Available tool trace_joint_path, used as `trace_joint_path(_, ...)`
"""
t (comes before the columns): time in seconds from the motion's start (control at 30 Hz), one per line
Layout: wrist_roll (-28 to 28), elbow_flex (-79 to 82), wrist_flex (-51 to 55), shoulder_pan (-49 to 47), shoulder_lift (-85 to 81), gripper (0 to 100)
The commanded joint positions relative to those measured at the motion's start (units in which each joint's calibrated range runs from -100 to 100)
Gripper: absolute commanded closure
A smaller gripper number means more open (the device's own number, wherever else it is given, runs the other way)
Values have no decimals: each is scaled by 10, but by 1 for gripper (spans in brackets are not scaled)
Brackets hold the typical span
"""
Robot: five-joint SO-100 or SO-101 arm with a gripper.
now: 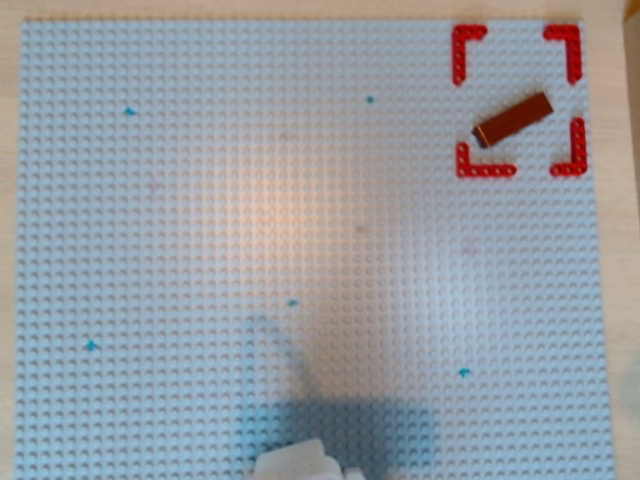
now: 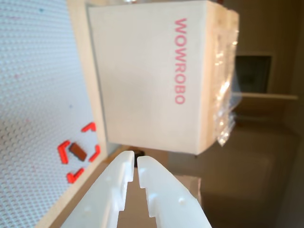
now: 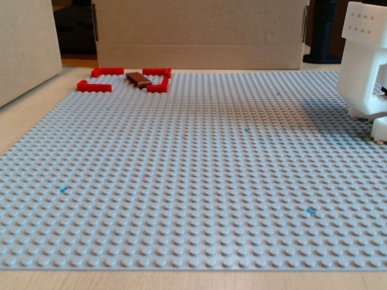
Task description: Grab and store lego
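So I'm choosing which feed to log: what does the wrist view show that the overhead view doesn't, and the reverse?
Only the wrist view shows the gripper, its white fingers nearly closed with a thin gap and nothing between them, and a white box lettered WOWROBO beyond the plate's edge. Only the overhead view shows the whole grey baseplate, its small blue marks and all four red corner pieces from above. Both show the brown lego brick lying at an angle inside the red corners, far from the gripper.
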Motion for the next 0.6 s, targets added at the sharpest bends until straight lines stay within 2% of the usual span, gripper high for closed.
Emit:
trace_joint_path(0.0, 2, -5, -7, 4, -9, 98)
trace_joint_path(0.57, 1, -8, -1, 4, -11, 99)
